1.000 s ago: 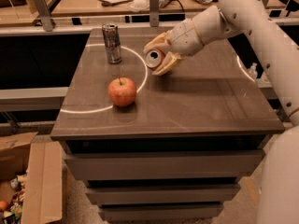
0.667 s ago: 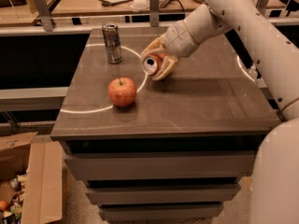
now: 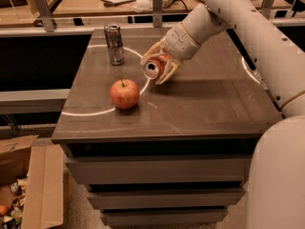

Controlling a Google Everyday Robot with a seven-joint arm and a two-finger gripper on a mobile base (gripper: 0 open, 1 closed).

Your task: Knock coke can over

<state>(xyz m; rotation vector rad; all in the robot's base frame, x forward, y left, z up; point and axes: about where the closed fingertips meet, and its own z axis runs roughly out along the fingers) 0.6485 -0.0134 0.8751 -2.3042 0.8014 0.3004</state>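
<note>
The red coke can (image 3: 154,67) is tipped on its side, its silver top facing the camera, near the middle of the brown table top (image 3: 200,104). My gripper (image 3: 158,65) is around it, one pale finger above the can and one below it on the right, opening. The white arm reaches in from the upper right. I cannot tell whether the can rests on the table or hangs just above it.
A slim silver-grey can (image 3: 114,44) stands upright at the back left of the table. A red apple (image 3: 125,93) sits left of the coke can, toward the front. A cardboard box (image 3: 33,185) lies on the floor at lower left. Railings and a desk stand behind.
The gripper with the tipped coke can has shifted slightly left and toward the front of the table, closer to the apple. Apple and silver can have not moved.
</note>
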